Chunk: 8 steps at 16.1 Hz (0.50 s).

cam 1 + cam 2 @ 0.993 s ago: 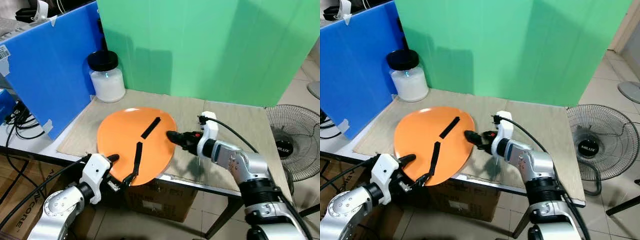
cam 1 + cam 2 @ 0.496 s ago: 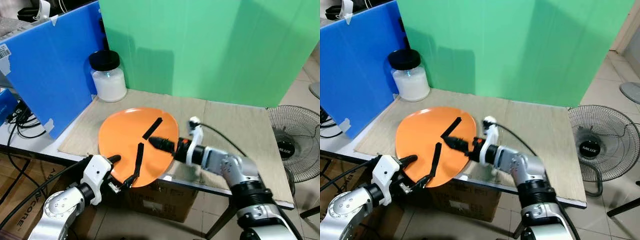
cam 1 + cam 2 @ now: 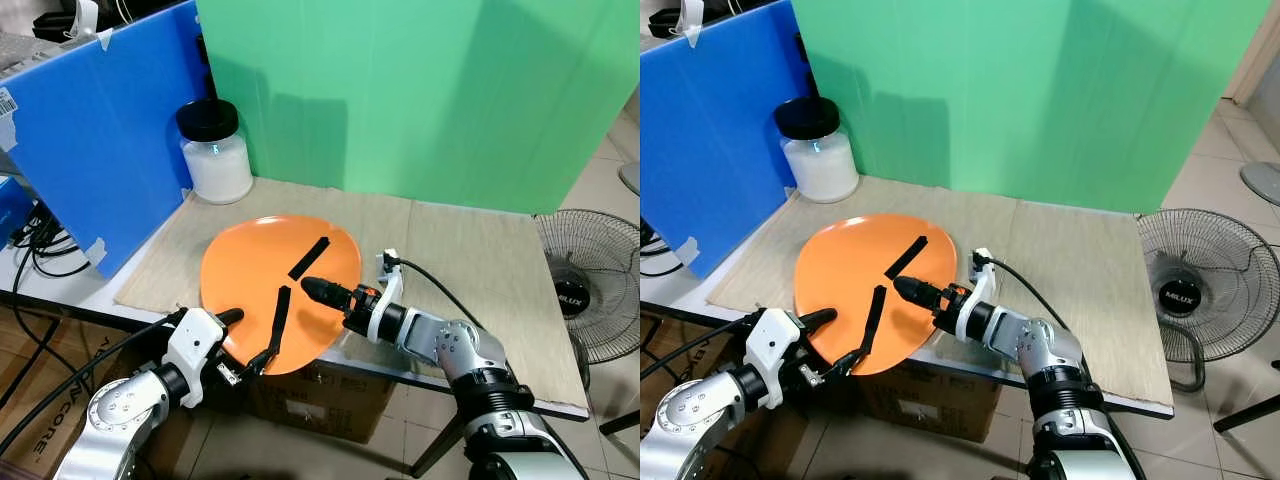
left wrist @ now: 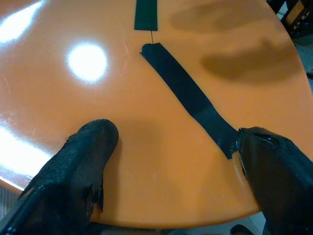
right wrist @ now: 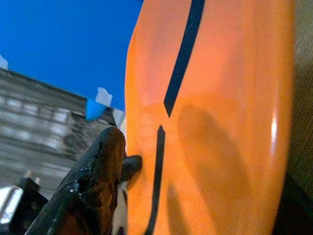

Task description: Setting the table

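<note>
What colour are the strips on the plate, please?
Black strips on the orange plate, clearest in the left eye view.

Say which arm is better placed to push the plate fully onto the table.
Left, probably. The left end effector already straddles the near rim of the plate, which overhangs the table edge. The right end effector straddles the plate's right rim, gripping nothing.

Glossy smooth orange plate [image 3: 262, 270] with matt black tape strips [image 4: 188, 98].
</note>
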### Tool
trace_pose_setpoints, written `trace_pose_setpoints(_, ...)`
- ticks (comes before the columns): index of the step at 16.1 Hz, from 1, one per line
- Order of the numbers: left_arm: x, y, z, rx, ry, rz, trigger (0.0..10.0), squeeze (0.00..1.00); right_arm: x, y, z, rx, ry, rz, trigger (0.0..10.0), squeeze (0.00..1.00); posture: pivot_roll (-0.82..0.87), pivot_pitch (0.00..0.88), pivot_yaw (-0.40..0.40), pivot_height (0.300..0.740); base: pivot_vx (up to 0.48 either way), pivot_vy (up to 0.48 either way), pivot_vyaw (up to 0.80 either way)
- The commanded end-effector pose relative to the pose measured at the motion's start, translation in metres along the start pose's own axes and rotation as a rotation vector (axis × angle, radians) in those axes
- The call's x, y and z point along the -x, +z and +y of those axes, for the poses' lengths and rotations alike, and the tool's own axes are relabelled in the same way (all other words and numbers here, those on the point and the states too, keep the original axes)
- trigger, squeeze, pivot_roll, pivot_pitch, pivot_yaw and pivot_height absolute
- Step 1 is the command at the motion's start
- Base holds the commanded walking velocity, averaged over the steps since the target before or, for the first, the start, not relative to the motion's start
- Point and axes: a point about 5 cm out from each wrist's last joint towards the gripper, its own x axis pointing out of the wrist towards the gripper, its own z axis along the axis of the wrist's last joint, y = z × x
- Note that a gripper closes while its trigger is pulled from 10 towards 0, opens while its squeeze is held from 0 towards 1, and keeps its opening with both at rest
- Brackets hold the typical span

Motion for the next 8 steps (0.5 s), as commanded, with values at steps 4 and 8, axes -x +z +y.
trace_pose_setpoints(4,0.0005,-0.0092,0.0017,-0.006,-0.011,0.06,10.0,0.0,-0.0016,-0.0049,-0.0002,-0.082,0.035,0.022,0.0,0.0,-0.06,0.007,0.013,0.74,0.0,0.0,0.0)
trace_pose_setpoints(8,0.0006,-0.0079,0.0052,-0.02,-0.011,0.056,10.0,0.0,-0.002,-0.0047,-0.0011,-0.086,0.036,0.022,0.0,0.0,-0.06,0.006,0.015,0.74,0.0,0.0,0.0)
